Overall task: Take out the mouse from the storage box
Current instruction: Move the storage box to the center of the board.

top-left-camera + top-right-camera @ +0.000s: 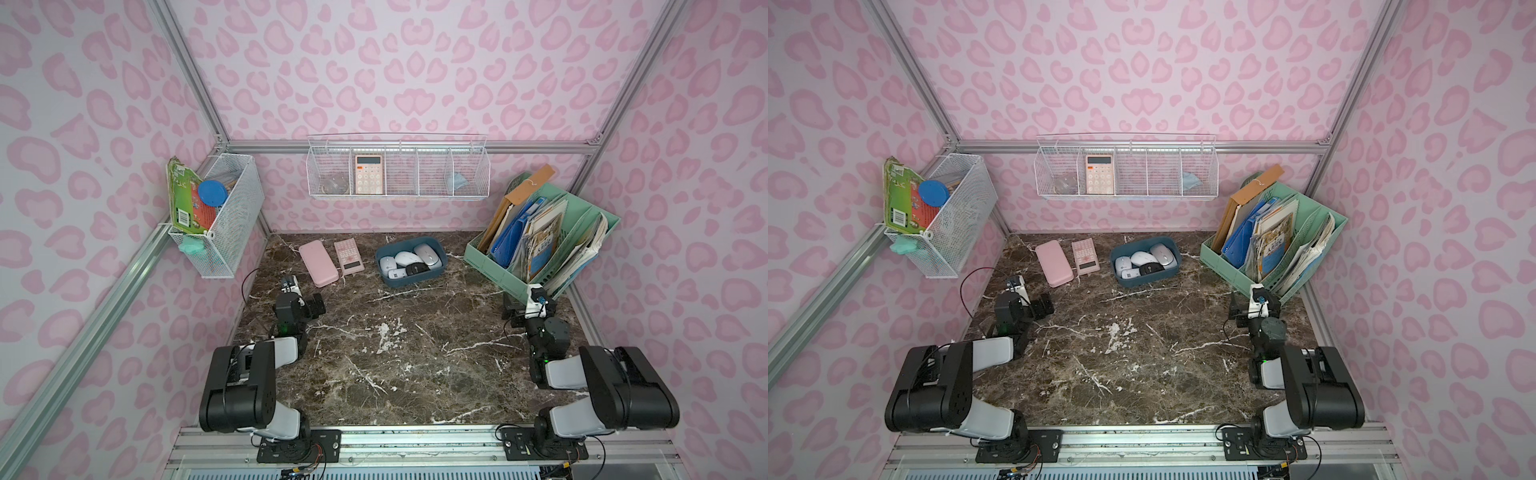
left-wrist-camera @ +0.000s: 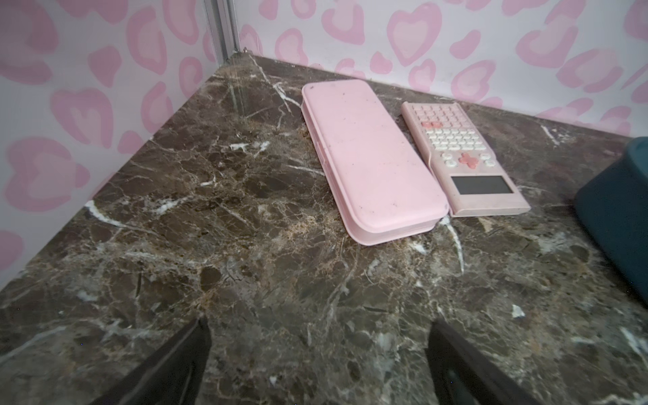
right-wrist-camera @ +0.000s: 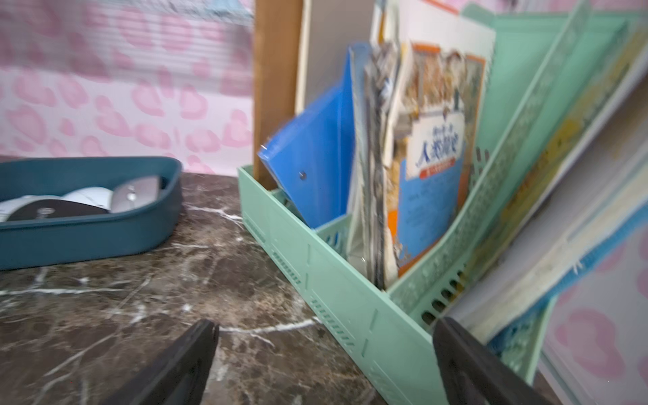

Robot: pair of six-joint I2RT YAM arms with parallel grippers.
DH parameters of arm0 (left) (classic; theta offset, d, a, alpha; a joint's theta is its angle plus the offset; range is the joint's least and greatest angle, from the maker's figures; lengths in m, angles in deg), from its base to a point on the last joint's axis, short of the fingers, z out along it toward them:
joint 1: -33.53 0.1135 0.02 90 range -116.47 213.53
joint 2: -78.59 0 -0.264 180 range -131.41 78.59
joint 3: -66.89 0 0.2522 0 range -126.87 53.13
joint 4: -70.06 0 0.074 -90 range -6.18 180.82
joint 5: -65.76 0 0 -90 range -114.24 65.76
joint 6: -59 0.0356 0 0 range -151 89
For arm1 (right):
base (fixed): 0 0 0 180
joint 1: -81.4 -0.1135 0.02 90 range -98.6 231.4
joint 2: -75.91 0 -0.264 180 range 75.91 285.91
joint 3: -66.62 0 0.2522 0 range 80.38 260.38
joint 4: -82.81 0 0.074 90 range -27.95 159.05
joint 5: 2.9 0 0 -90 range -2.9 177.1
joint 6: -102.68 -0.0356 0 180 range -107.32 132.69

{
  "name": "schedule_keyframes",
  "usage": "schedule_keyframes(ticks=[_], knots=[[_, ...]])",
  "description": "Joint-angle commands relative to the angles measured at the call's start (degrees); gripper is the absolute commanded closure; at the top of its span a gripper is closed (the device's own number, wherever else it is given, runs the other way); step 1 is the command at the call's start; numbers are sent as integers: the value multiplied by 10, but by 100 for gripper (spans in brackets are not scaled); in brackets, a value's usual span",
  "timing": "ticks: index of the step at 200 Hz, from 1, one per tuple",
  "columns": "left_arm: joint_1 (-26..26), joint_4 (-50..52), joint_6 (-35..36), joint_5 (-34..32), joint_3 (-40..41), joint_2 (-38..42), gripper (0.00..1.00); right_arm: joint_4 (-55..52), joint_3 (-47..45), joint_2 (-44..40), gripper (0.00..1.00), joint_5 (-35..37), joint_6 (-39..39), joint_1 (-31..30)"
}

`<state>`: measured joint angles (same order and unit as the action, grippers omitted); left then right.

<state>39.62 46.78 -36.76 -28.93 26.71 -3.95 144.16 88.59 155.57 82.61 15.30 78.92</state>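
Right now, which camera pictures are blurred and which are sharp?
Right wrist view: blurred, the mint-green file rack and its books smeared, the wall streaked. Left wrist view: sharp, keys of the pink calculator distinct. In both top views: sharp and evenly lit, the mice in the storage box small but clear.

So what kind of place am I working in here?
Likely a mock office or study desk in a walled booth: a file rack of books and folders, a pink calculator, and a storage box of computer mice on a marble-look tabletop.
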Motion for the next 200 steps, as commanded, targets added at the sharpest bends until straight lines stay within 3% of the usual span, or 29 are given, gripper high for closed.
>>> schedule_keyframes(ticks=[1, 17, 35, 56, 63, 77, 85, 95, 124, 163, 200], knots=[[-23, 88, 21, -23, -25, 81, 1, -92, 2, -96, 0, -49, 74, -38], [-28, 211, -29, -48, -65, 156, 0, -163, 17, -168, 0, -16, 74, -79], [-26, 412, -251, -163, -139, 216, 0, -233, 56, -220, 0, 55, -84, -84], [-20, 530, -338, -82, -202, 244, 1, -496, 155, -257, 0, 159, -313, -77], [-20, 574, -367, -65, -220, 246, 0, -547, 174, -263, 0, 141, -344, -61], [-20, 672, -412, -48, -255, 243, 0, -526, 164, -275, 0, 10, -365, -5], [-18, 711, -414, -28, -267, 240, 1, -490, 148, -279, 0, -42, -383, 18], [-17, 723, -394, 26, -266, 239, 1, -476, 142, -277, 0, -56, -379, 18], [-29, 711, -360, 135, -219, 261, 1, -600, 242, -203, 0, 70, -325, -106], [-125, 678, -343, 79, -153, 313, 1, -635, 361, -34, 0, 134, -347, -246], [-210, 650, -322, 0, -95, 321, 1, -687, 508, 148, 6, 140, -413, -280]])
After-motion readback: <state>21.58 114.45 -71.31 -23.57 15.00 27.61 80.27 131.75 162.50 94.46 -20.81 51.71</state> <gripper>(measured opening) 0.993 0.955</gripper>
